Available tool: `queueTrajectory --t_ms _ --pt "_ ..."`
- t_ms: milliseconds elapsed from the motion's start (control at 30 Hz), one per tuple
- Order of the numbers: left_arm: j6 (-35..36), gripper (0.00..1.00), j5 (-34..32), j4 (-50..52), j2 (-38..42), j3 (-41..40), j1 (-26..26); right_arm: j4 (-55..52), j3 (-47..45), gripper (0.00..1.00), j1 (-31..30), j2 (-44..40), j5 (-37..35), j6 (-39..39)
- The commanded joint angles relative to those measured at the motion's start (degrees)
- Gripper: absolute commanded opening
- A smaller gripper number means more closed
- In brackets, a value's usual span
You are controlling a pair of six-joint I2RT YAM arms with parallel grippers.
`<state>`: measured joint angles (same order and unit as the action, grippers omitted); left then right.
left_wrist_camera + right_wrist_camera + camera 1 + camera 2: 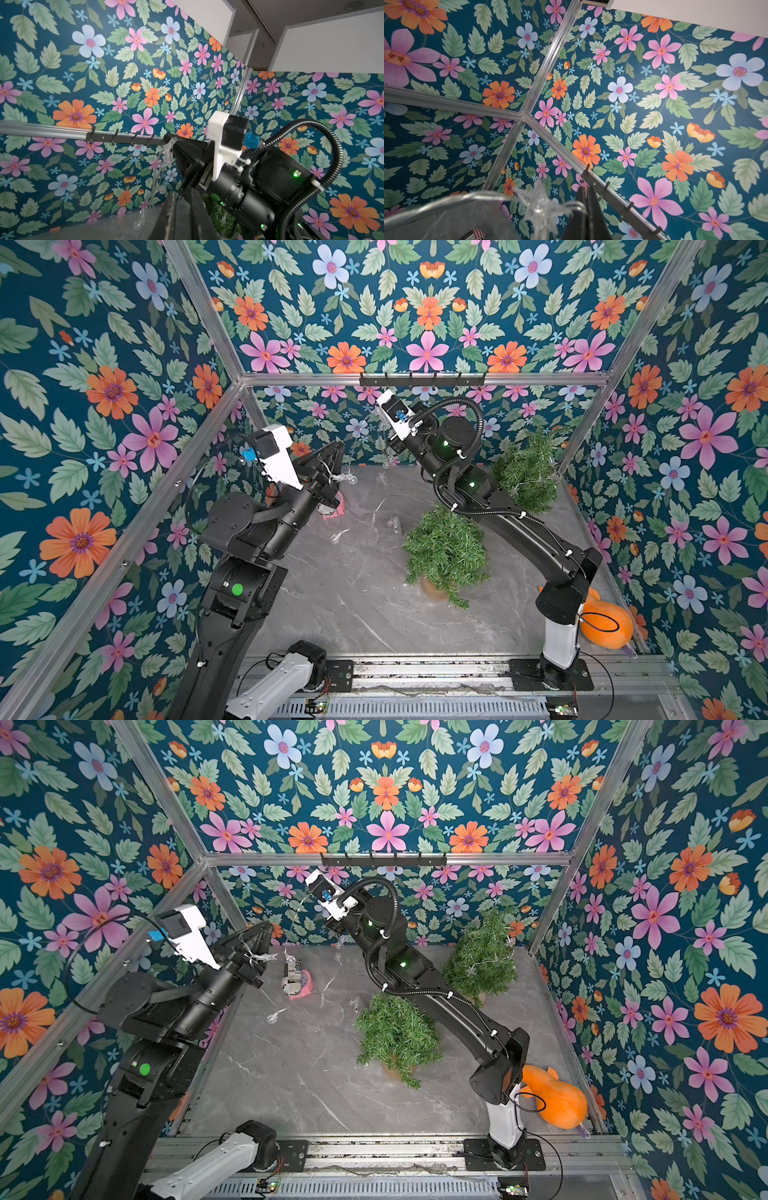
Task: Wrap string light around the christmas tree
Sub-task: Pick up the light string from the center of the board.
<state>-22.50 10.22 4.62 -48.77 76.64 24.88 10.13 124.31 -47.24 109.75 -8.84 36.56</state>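
While right arm (490, 506) over near tree (444, 551), right tool (169, 138) tight on string light (537, 205), left tool (340, 444) unclear.

Overhead stereo pair; upward-tilted wrist cameras

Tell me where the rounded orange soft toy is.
Both top views show the orange soft toy at the grey table's near right corner, beside the right arm's base.

Pot (433, 588) mostly under nr tree (444, 547).
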Motion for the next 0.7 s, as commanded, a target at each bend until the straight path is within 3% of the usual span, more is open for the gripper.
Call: queueTrajectory --t_ms 0,67,133,233,333,400,567,667 --pt "-1.32 0.23 -6.22 -5.74 3.68 -4.39 0.0 3.81 0.02 0.0 0.05 -0.62 2.03 1.13" --pt "-1.03 0.38 -6.83 -3.72 5.04 -5.37 0.0 4.83 -0.6 0.0 0.13 -0.79 2.74 1.5" --pt "-1.25 0.59 -3.46 -3.3 6.26 -6.78 0.08 5.93 -1.73 0.0 0.27 -1.25 4.0 1.2" --pt "-1.12 0.81 -0.78 -2.77 7.83 -8.62 0.0 7.85 -3.49 0.0 0.22 -2.14 5.6 0.13" --pt "0.33 0.9 -4.77 -2.6 10.68 -11.06 0.0 8.4 -3.69 0.0 0.39 -2.53 5.79 -0.75" --pt "1.78 0.99 -3.99 -2.74 12.61 -12.22 0.03 8.2 -3.41 0.0 0.4 -2.55 5.47 -1.12" --pt "2.52 1.0 0.4 -5.3 17.2 -16.76 0.04 8.83 -3.39 0.0 0.49 -3.02 6.86 -2.96" --pt "3.47 1.0 -7.1 -0.97 18.83 -18.7 -0.01 10.31 -3.36 0.0 0.49 -3.26 7.23 -4.64"
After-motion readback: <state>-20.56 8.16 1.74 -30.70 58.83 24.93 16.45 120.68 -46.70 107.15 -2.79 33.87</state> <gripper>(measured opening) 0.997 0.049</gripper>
